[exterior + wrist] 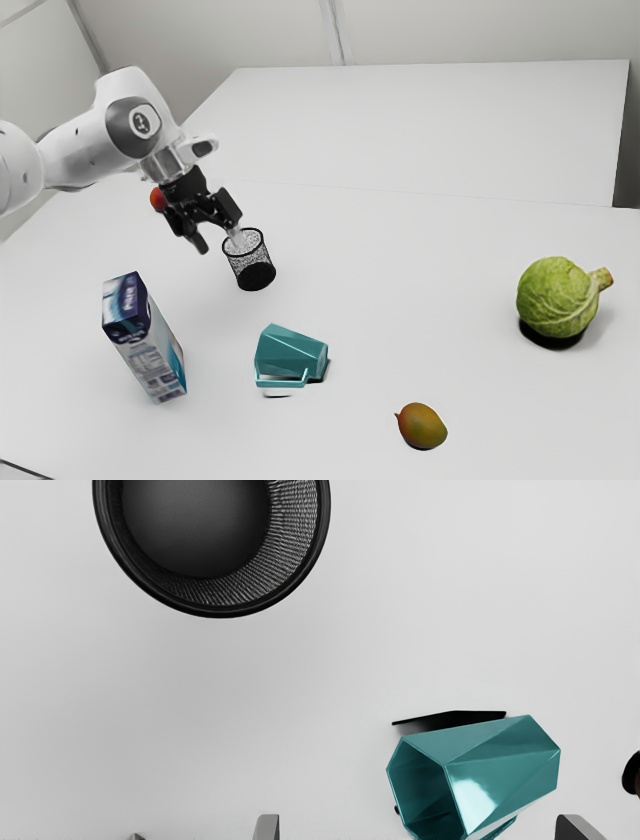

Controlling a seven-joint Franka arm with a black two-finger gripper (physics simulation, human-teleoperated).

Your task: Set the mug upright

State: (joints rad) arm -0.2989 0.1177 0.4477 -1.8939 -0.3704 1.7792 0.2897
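My gripper [215, 224] hangs above the table in the exterior view, just to the left of the black mesh cup. In the wrist view the gripper [417, 827] is open, its two fingertips wide apart with no contact on anything. The teal faceted mug [291, 353] lies on its side on the table, its handle toward the exterior view's bottom. Seen from the hand, the mug [500, 775] shows its open mouth and lies beyond and below the fingertips; its handle is mostly hidden there.
The black mesh cup [250, 262] stands upright near the gripper. A tall carton [146, 340] is left of the mug in the exterior view. A mango [422, 426] and a cabbage [558, 298] lie toward the right. A red round thing [158, 199] is behind the hand.
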